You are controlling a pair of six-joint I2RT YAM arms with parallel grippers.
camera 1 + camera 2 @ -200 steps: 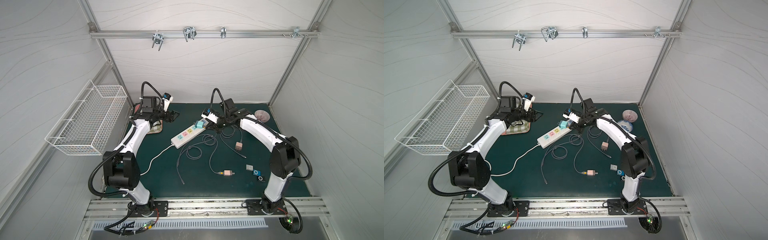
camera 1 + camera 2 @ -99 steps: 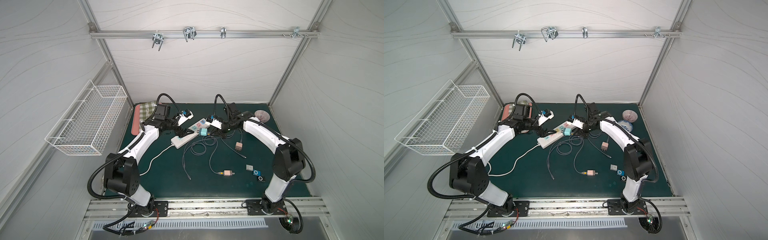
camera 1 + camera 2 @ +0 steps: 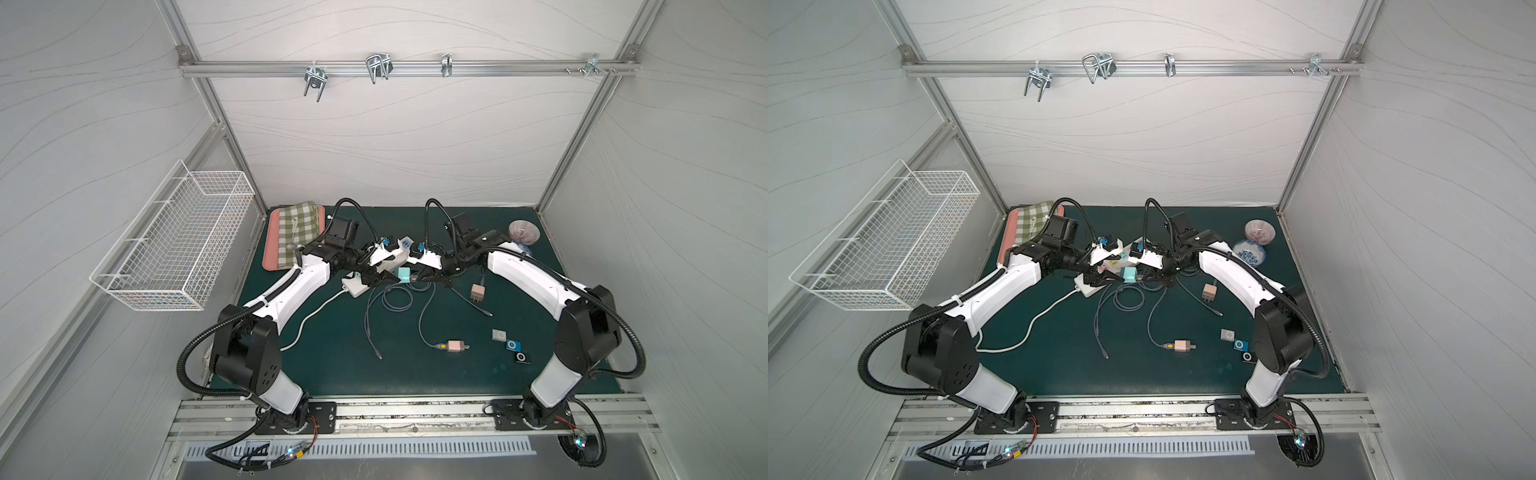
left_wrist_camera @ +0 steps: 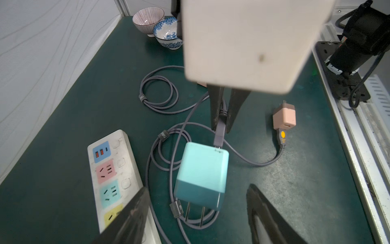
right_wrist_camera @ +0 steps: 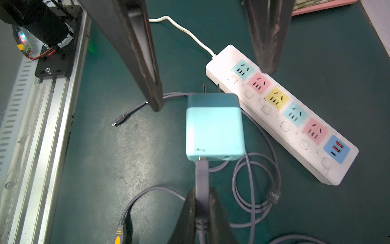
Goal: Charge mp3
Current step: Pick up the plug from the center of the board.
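The left arm (image 3: 299, 286) and the right arm (image 3: 528, 272) have white shells and black round joints. A black ribbed hose (image 3: 178, 368) loops beside each. Black base plates (image 3: 326, 411) carry small screws.

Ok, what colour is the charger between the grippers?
Light teal charger, darker at its plug end; right wrist view.

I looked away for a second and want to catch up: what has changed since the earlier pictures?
The left gripper swung from the tray at the back to the middle and now stands open astride the teal charger, not gripping it. The right gripper, shut on the grey USB plug in that charger, drew it slightly toward the front. The power strip and mp3 players stayed put.
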